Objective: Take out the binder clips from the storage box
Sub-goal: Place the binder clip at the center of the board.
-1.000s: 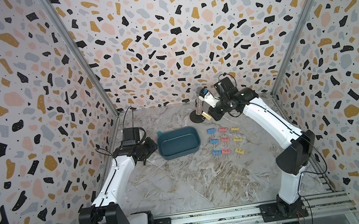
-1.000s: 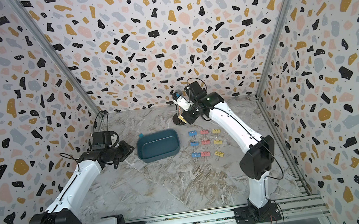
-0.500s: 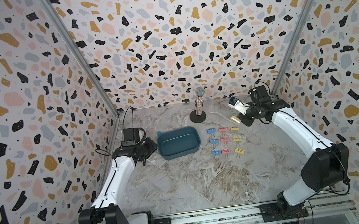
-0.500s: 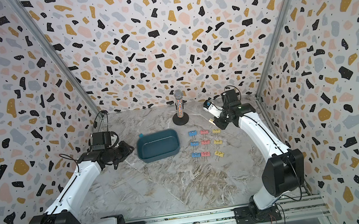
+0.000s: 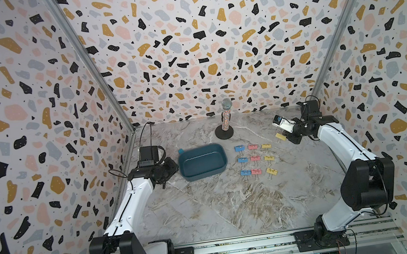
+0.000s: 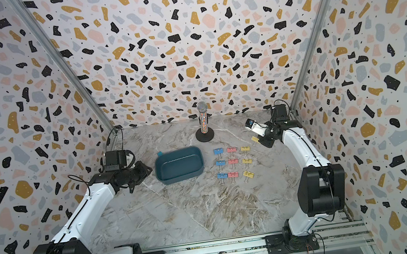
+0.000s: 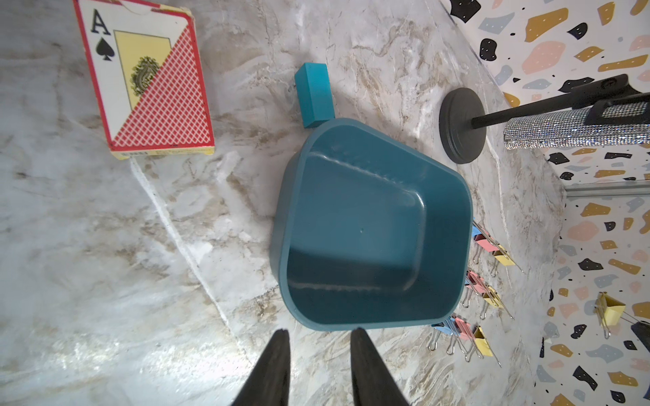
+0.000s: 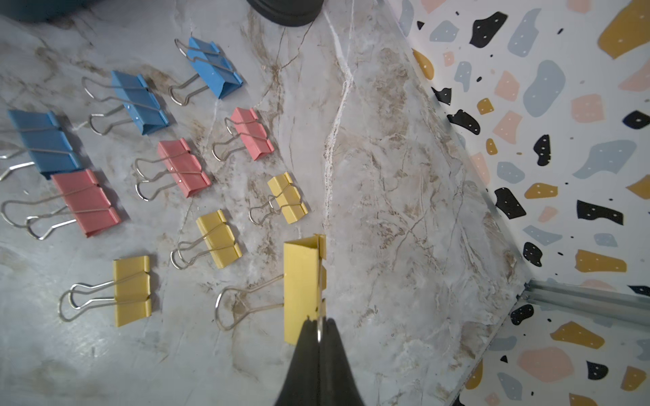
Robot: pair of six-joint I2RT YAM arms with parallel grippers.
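Last yellow clip (image 8: 302, 288), clamped in right gripper (image 8: 318, 321), to be set beside the other binder clips (image 8: 181, 167); left gripper (image 7: 318, 334) parted, empty.

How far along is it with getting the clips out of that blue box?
Nearly finished. The storage box looks empty, and nine binder clips lie in rows on the table beside it. The right gripper is shut on a yellow clip above the table. Only setting that one down seems left.
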